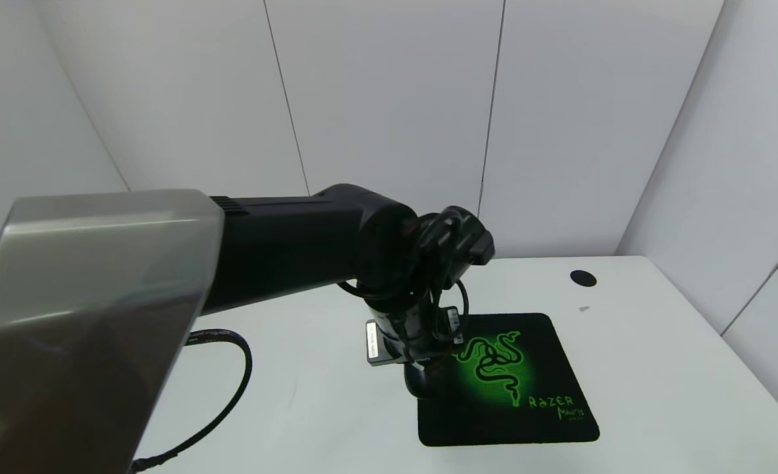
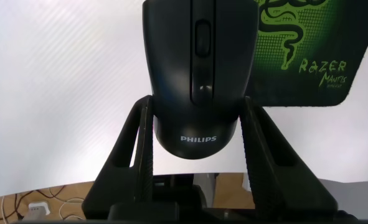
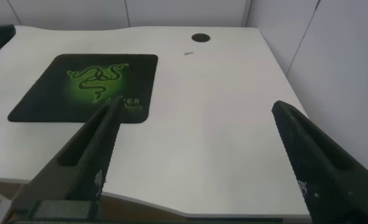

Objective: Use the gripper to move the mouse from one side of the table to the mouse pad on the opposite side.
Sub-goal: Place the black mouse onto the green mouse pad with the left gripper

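Note:
My left gripper (image 1: 422,368) hangs at the near left edge of the mouse pad (image 1: 514,388), a black mat with a green snake logo and "RAZER" lettering. It is shut on the mouse (image 2: 199,74), a glossy black one with white PHILIPS lettering; both fingers (image 2: 140,134) press its sides. In the head view only the mouse's dark rounded end (image 1: 418,385) shows under the claw, and it hangs clear of the white table (image 1: 659,382). The pad also shows in the left wrist view (image 2: 308,50) and the right wrist view (image 3: 84,87). My right gripper (image 3: 196,109) is open and empty above the table's right front edge.
A round black cable hole (image 1: 583,278) lies behind the pad, with a small grey mark (image 1: 584,308) near it. A black cable (image 1: 231,395) loops over the table on the left. The left arm's grey shell (image 1: 86,316) blocks the near left. White walls close the back and right.

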`<state>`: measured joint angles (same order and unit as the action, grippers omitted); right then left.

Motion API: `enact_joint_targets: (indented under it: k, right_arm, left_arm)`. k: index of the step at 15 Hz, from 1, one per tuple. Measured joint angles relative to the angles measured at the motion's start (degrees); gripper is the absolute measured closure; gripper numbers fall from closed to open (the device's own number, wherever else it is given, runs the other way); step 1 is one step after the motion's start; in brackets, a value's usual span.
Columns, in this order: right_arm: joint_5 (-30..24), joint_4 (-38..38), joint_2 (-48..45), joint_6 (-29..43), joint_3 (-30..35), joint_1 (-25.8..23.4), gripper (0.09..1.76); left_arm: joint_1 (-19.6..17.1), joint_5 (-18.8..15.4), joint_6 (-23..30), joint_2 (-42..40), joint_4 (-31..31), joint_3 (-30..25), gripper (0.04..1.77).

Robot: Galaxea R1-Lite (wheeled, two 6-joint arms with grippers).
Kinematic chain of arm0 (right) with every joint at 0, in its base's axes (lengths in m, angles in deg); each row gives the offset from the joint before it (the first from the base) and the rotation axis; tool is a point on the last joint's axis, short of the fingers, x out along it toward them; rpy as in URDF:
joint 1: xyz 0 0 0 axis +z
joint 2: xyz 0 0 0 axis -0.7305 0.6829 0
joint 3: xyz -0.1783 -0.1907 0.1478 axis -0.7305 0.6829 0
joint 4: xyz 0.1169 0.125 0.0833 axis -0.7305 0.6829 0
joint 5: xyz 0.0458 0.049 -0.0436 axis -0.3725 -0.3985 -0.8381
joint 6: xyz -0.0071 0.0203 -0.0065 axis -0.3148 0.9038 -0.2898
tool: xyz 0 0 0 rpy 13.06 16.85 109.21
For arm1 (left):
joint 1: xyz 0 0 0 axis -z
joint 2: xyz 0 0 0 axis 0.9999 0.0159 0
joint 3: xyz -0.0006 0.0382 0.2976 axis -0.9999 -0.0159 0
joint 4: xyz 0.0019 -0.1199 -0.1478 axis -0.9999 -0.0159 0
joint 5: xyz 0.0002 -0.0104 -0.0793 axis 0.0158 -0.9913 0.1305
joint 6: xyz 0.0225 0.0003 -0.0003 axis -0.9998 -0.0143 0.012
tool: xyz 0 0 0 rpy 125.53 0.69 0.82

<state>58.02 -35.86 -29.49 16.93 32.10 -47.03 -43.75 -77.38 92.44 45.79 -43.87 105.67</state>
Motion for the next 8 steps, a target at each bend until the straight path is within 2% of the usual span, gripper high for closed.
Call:
enact_joint_targets:
  k: [4, 8]
  right_arm:
    - [0.0, 0.0, 0.0, 0.0, 0.0, 0.0, 0.14]
    - [0.0, 0.0, 0.0, 0.0, 0.0, 0.0, 0.14]
  left_arm:
    - [0.7, 2.1, 0.1, 3.4, 3.6, 0.0, 0.93]
    - [1.7, 2.7, 0.1, 6.3, 6.0, 0.3, 0.93]
